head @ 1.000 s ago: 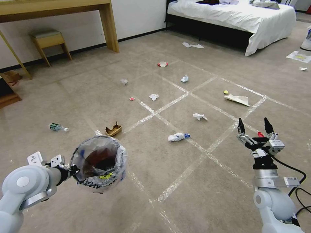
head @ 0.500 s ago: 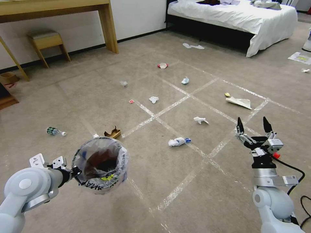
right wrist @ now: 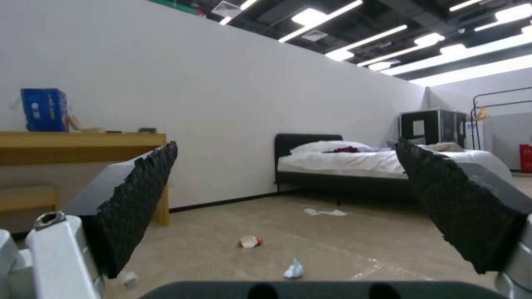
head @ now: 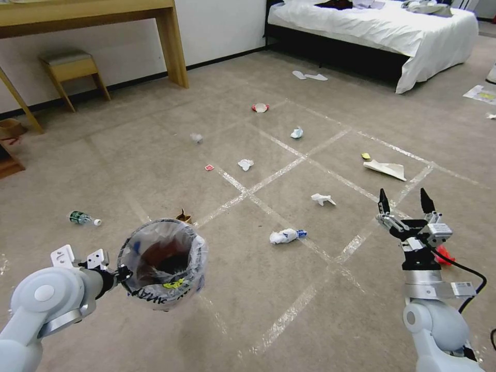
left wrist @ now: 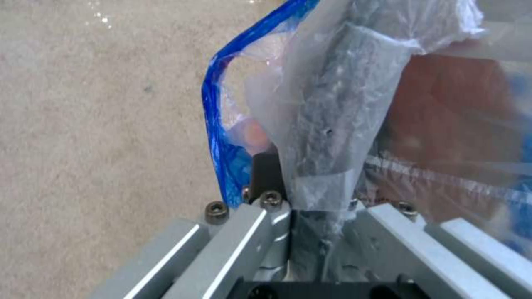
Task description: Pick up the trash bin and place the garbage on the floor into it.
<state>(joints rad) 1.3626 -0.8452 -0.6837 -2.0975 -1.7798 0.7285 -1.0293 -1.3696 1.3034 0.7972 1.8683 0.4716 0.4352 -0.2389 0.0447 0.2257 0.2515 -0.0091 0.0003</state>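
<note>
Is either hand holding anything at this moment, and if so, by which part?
The left hand holds the trash bin by its bag-covered rim, clear of the floor. The right hand is open and holds nothing.

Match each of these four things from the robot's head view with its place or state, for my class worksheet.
Things:
1. round red-based trash bin with clear plastic liner
2. right gripper
3. small green-labelled plastic bottle
4. folded white paper sheet

Places or states:
A. lying on the carpet beyond the left arm
B. open, holding nothing
C. held up off the carpet at its rim by the left gripper
D. lying beside a small yellow scrap

Pairs: 1-C, 2-B, 3-A, 4-D
</note>
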